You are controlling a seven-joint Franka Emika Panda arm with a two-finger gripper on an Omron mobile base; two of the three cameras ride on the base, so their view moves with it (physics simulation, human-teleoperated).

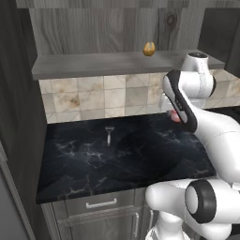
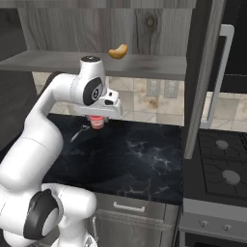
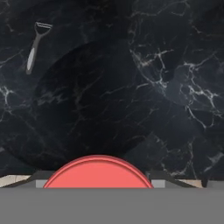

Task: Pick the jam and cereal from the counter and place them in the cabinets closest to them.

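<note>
Hand view looks straight down over the jam (image 3: 98, 171), whose round red lid fills the bottom middle of the picture with dark bench (image 3: 131, 87) all round it. My gripper (image 2: 98, 121) sits directly above the jar in the right base view, with the jar's red and pale body showing just under the hand, near the back edge of the bench by the tiled wall. I cannot tell from any picture whether the jaws have clenched on the jar or only straddle it; the fingertips are hidden.

I judge the step to be taking the jam. To do it well I should keep the hand centred on the lid, square and upright, get the fingers down past the lid onto the jar's sides before closing, then lift straight up so nothing scrapes the tiles behind.

The left base view shows just a sliver of red jar behind my forearm, yet it gives the clearest look at the open cabinet's shelf (image 1: 93, 63) above, with a golden egg-shaped thing (image 1: 149, 48) resting towards its right end. A peeler (image 1: 109, 135) lies mid-bench, well apart from the jar, and the hand view confirms this. The right base view adds a stove (image 2: 222, 164) past the right end of the bench and the cabinet's open door (image 2: 200, 77).
</note>
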